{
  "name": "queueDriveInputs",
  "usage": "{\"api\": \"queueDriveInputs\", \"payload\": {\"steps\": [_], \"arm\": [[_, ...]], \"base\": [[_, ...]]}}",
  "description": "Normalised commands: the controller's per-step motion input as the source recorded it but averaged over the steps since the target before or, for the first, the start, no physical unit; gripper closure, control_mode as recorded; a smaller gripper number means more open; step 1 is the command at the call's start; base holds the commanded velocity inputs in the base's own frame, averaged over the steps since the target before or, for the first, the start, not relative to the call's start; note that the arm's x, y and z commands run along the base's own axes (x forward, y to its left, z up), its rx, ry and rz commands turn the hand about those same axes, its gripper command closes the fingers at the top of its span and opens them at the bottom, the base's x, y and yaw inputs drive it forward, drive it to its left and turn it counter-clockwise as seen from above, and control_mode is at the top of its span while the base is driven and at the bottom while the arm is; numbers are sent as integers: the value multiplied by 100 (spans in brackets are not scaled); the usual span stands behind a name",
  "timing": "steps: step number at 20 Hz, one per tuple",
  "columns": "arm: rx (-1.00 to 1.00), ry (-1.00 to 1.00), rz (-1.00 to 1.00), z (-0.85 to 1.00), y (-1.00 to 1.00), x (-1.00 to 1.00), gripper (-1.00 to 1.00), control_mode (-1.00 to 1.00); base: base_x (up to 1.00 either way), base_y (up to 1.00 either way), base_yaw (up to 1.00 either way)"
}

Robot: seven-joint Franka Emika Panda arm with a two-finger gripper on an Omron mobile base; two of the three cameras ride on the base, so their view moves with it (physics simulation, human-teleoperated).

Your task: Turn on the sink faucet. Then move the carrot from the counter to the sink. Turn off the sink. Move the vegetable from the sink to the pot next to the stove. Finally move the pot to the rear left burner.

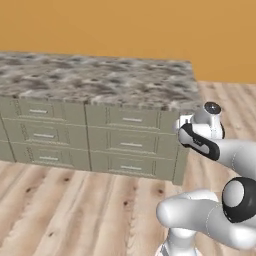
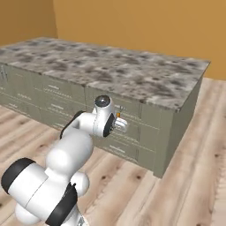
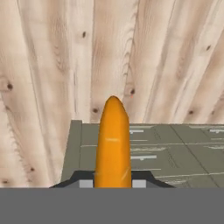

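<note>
Your pincer (image 3: 112,183) is closed on the carrot (image 3: 113,140), gripped at its thick end so the tip juts forward, hanging over the wood floor (image 3: 43,65) beside the cabinet drawers (image 3: 175,153), off the surface (image 1: 100,80).

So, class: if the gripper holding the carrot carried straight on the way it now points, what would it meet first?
Probably the wooden floor: the carrot in the gripper points at floorboards beyond the cabinet drawers, though depth is unclear.
</note>
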Motion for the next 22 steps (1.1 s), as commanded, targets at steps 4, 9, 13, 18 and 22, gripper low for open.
{"api": "queueDriveInputs", "payload": {"steps": [4, 9, 13, 18, 22], "arm": [[0, 0, 0, 0, 0, 0, 100, 100], [0, 0, 0, 0, 0, 0, 100, 100], [0, 0, 0, 0, 0, 0, 100, 100], [0, 0, 0, 0, 0, 0, 100, 100], [0, 0, 0, 0, 0, 0, 100, 100]], "base": [[0, -35, -46], [0, -29, -47], [0, -25, -47], [7, -19, -48], [24, -12, -49]]}}
